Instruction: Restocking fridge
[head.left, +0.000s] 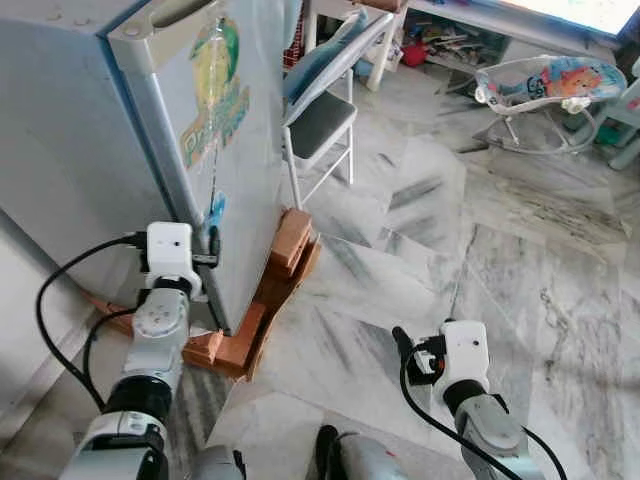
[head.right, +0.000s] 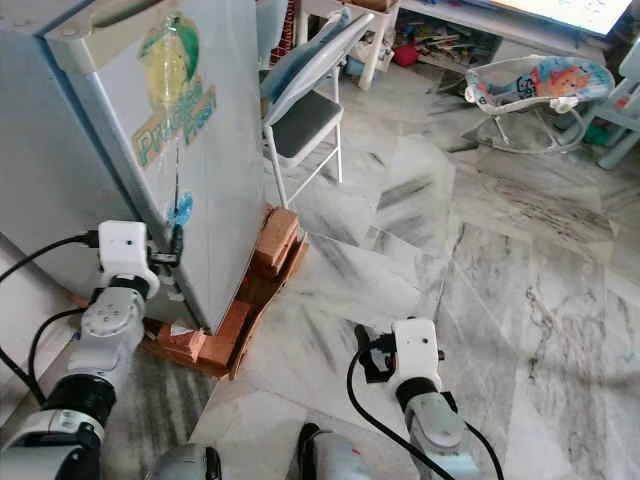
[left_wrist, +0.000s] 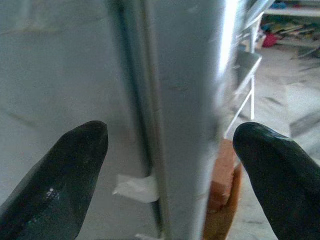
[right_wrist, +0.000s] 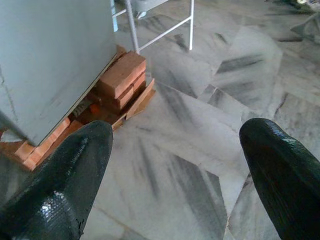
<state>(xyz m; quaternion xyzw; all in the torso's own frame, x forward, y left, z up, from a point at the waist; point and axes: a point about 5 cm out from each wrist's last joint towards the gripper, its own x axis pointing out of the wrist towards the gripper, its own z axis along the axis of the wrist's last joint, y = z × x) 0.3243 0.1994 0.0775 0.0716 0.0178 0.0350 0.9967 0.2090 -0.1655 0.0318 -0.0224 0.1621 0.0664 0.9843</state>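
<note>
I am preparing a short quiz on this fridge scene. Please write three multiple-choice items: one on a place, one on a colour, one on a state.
1. Where is the left pincer?
A. at the fridge's door edge
B. on the chair seat
C. on the floor

2. What colour are the bricks under the fridge?
A. blue
B. orange-brown
C. black

3. How is the fridge door?
A. wide open
B. removed
C. closed

Answers:
1 A, its fingers straddle the door seam.
2 B, seen at the fridge's base.
3 C, the door lies flush with the body.
</note>
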